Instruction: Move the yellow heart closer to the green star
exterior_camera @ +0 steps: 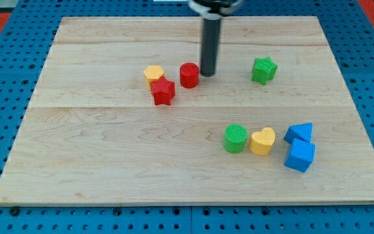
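Note:
The yellow heart (262, 141) lies at the lower right of the wooden board (109, 162), between a green cylinder (236, 138) on its left and two blue blocks on its right. The green star (263, 69) sits well above it, toward the view's top right. My tip (208, 73) is at the end of the dark rod, just right of the red cylinder (189, 75), left of the green star and far up-left of the yellow heart.
A yellow hexagon (154, 75) and a red star (163, 91) sit left of the red cylinder. A blue triangular block (299, 133) and a blue cube (300, 156) sit right of the heart. Blue pegboard surrounds the board.

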